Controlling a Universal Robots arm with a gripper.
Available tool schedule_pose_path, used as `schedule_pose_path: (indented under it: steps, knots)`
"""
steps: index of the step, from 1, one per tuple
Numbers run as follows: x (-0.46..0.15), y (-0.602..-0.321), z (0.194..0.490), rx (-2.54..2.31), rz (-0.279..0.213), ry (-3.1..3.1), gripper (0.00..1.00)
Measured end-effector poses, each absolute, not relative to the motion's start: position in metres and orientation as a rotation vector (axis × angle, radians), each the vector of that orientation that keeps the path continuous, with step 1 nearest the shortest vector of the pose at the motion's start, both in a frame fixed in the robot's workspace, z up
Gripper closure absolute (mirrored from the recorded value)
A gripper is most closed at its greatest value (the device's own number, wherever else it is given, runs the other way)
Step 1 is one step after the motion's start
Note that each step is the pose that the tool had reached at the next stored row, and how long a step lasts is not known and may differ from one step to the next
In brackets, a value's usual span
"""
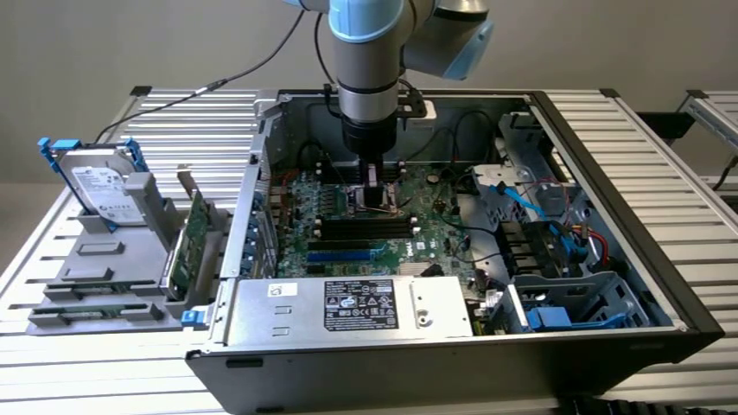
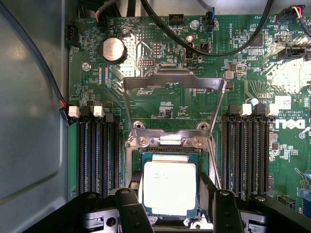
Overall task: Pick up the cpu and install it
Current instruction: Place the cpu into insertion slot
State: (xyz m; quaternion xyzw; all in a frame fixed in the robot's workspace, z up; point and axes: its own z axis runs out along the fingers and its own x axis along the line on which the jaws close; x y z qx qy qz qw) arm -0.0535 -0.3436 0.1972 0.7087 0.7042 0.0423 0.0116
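At the exterior view's left, a hard drive (image 1: pixel 98 183) in a blue bracket stands upright in a grey holder (image 1: pixel 106 259). A green circuit card (image 1: pixel 190 238) stands just beside it. In the middle of the frame, the open computer case (image 1: pixel 381 376) shows its motherboard (image 1: pixel 346 235). The arm (image 1: pixel 369 60) comes down from the upper middle, and the gripper (image 1: pixel 378 197) is low over the board. The wrist view shows the cpu (image 2: pixel 169 187) lying flat in its socket, with the metal load plate (image 2: pixel 172 80) lifted open beyond it. The claw is spread wide, and its fingers (image 2: pixel 131 208) are open around the cpu, not holding it. At the exterior view's right, a drive cage (image 1: pixel 576 298) with blue parts sits inside the case.
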Motion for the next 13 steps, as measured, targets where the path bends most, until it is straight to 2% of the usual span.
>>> schedule_pose_path:
  steps: [13]
  knots:
    - [-0.0535, -0.3436, 0.1962, 2.21, 0.132, 2.196, 0.46]
